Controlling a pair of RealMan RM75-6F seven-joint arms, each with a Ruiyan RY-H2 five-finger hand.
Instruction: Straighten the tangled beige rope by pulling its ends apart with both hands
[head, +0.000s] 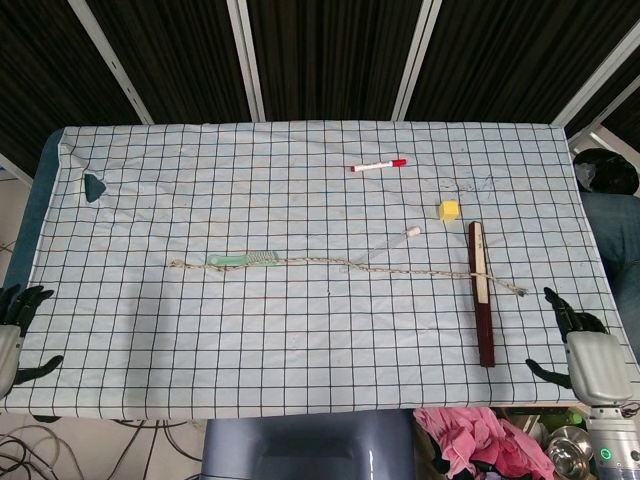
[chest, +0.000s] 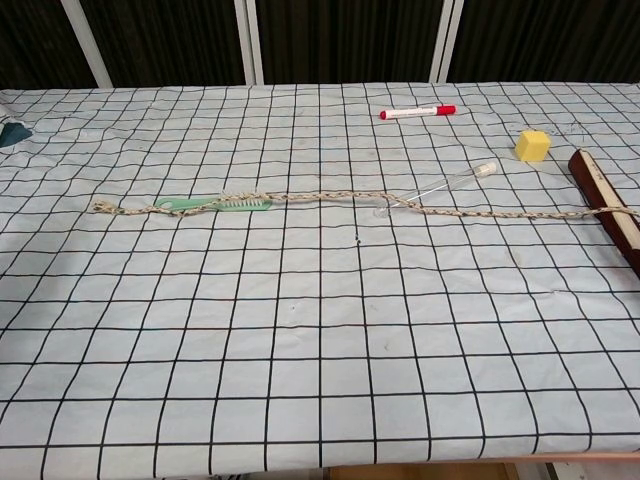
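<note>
The beige rope (head: 330, 264) lies stretched out almost straight across the checked cloth, from its left end (head: 176, 264) to its right end (head: 520, 291). In the chest view the rope (chest: 330, 199) runs over a green comb (chest: 225, 204) and crosses the dark red bar (chest: 605, 195). My left hand (head: 12, 336) hangs at the table's front left corner, fingers spread, holding nothing. At the front right corner, off the table edge, my right hand (head: 585, 355) is also spread and holds nothing. Neither hand appears in the chest view.
A red marker (head: 378, 165) lies at the back, with a yellow cube (head: 449, 210) and a clear tube (head: 392, 241) near the rope. The dark red bar (head: 483, 293) lies lengthwise at right. A dark teal piece (head: 94, 185) sits far left. Pink cloth (head: 470, 440) lies below the front edge.
</note>
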